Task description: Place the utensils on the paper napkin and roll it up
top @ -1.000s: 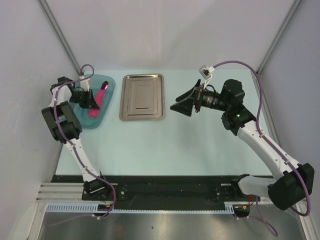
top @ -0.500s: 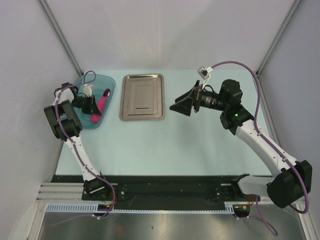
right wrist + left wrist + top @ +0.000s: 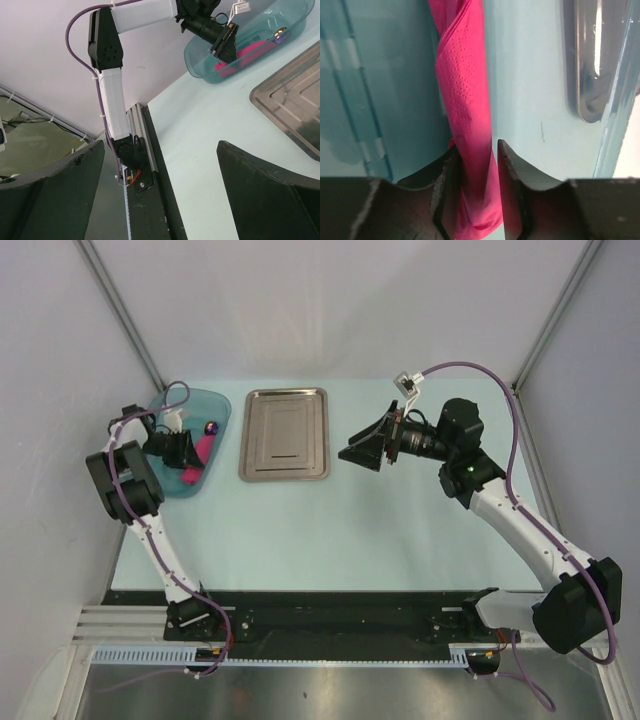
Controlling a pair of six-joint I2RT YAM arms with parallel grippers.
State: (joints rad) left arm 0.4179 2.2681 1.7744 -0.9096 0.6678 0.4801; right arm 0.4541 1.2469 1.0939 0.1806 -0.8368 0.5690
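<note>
- The left tool (image 3: 477, 150) is inside the teal dish (image 3: 218, 406) at the far left of the bench (image 3: 350, 530). Its two fingers are opening around the paper napkin (image 3: 465, 90).
- In the left wrist view the napkin is a bunched, twisted strip of magenta-pink paper. It runs away from the fingers across the dish floor, with one end lying loose between them.
- From above, the napkin sits within the dish outline, just right of the left tool.
- A small purple utensil (image 3: 211, 426) lies in the dish just beyond the napkin (probably the fork, though it is too small to be sure).
- The steel tray (image 3: 285, 435) sits flat on the bench just right of the dish, apart from it.
- The right tool (image 3: 362, 445) hangs above the bench to the right of the tray, pointing left toward it. Its fingers are spread wide with nothing between them.
- The right wrist view looks across the tray corner to the dish and the left arm.
</note>
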